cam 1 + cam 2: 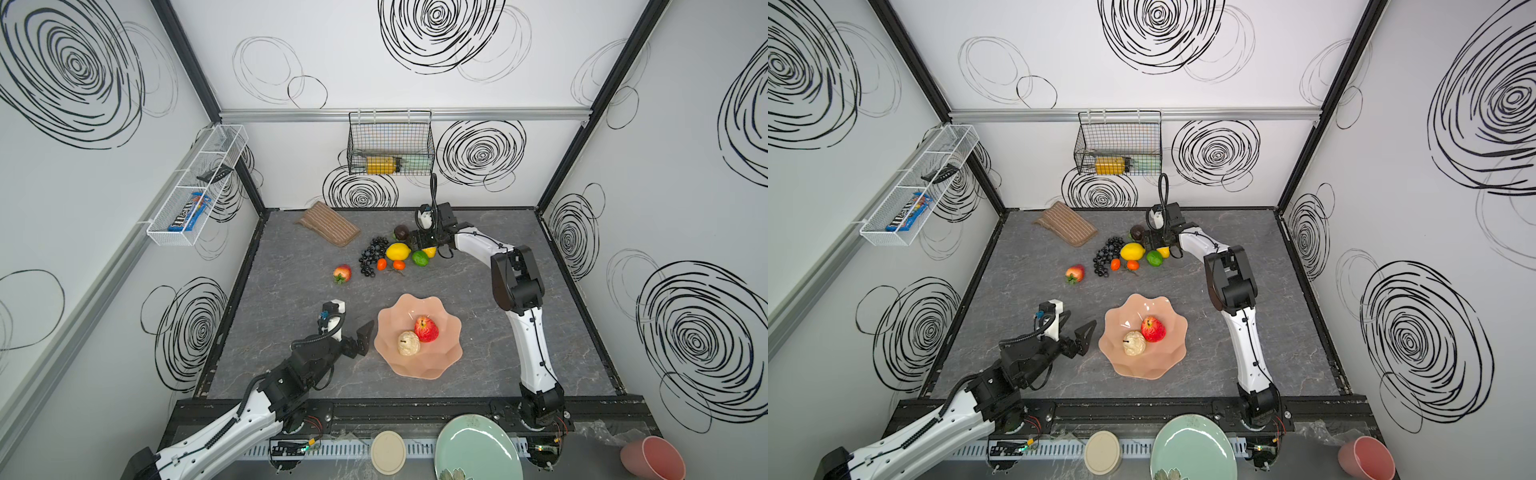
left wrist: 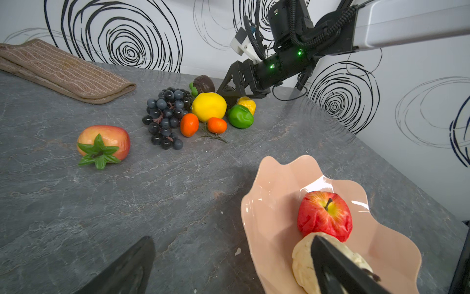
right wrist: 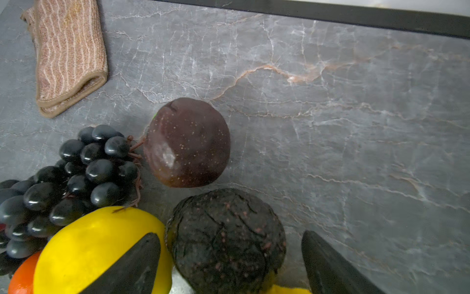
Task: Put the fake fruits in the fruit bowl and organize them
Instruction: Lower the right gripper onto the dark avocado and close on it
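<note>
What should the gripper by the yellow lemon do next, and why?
Probably close the right gripper on the bumpy dark avocado. Its open jaws stand on either side of that fruit with a gap left, so it is lined up but not gripped. The fruit bowl holds only the red apple and the beige fruit.

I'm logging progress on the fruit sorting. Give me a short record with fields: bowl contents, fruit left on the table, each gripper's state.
fruit bowl: red apple and beige fruit, side by side
on table: grape bunch, lemon, lime, two tangerines, small yellow fruit, smooth dark fruit, avocado, red fruit with green leaves
left gripper: open, empty, beside the fruit bowl
right gripper: open, jaws either side of the avocado
</note>
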You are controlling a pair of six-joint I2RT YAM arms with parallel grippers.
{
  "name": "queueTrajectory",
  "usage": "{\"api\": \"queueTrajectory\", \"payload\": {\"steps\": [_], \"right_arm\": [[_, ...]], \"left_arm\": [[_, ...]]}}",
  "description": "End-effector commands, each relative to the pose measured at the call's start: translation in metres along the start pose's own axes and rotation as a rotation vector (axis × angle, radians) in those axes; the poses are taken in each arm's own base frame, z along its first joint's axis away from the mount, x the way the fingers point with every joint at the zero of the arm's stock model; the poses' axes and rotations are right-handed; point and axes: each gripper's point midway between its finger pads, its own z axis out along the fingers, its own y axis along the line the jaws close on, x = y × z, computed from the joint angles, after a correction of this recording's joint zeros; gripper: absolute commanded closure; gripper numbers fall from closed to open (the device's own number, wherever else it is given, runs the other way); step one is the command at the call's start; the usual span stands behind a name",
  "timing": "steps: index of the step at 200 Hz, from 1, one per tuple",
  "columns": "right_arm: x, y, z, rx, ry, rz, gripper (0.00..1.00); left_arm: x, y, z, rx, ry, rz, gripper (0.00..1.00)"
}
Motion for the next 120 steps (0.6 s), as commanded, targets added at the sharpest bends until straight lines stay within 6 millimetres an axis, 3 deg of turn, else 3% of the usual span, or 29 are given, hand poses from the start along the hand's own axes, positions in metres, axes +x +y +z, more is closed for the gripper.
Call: {"api": "queueTrajectory", "payload": {"steps": [1, 57, 120], "right_arm": [[-0.012, 0.001, 0.004, -0.015, -0.032, -0.017, 0.12], [-0.009, -0.001, 0.008, -0.014, -0.019, 0.002, 0.23], [-0.016, 0.012, -0.017, -0.021, -0.070, 0.049, 0.32]], "left_arm": [[-0.022, -0.007, -0.001, 0.022, -0.073, -0.008, 0.01], [-0.021, -0.007, -0.001, 0.023, -0.071, -0.006, 0.01], [-0.021, -0.007, 0.000, 0.026, -0.070, -0.005, 0.01]]}}
